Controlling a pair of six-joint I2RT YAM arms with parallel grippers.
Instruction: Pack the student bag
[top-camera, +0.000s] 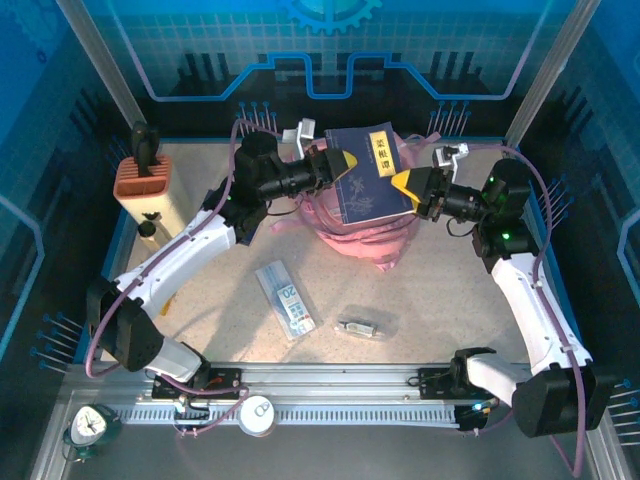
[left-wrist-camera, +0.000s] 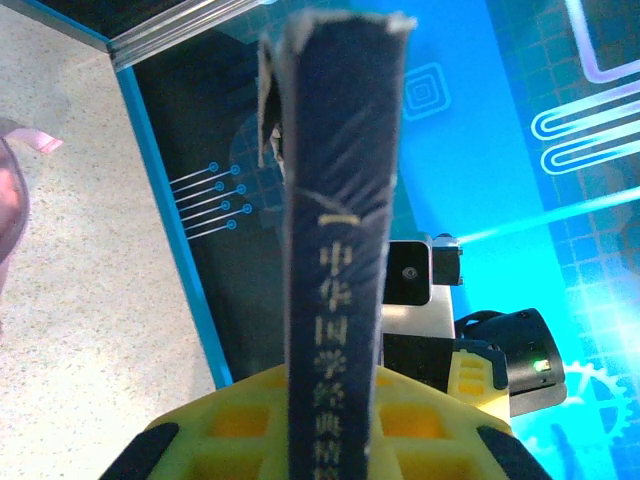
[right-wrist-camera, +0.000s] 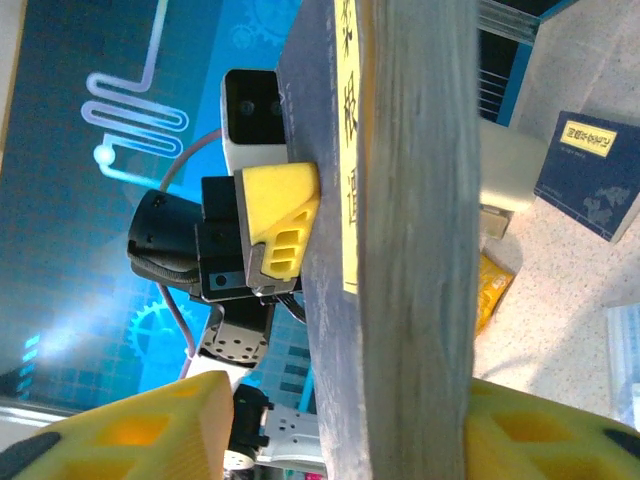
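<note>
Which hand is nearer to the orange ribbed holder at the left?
Left. The left hand holds the blue book, right of the orange holder; the right hand is beyond the book, farther right.

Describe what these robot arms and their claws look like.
The left arm and right arm have white shells with black joints; a purple cable trails each. The left gripper and right gripper carry yellow fingers with slotted cut-outs.

The left gripper (left-wrist-camera: 335, 410) holds a dark blue book (left-wrist-camera: 335, 200) upright between its yellow fingers (left-wrist-camera: 228, 425); gold characters run down the spine.
</note>
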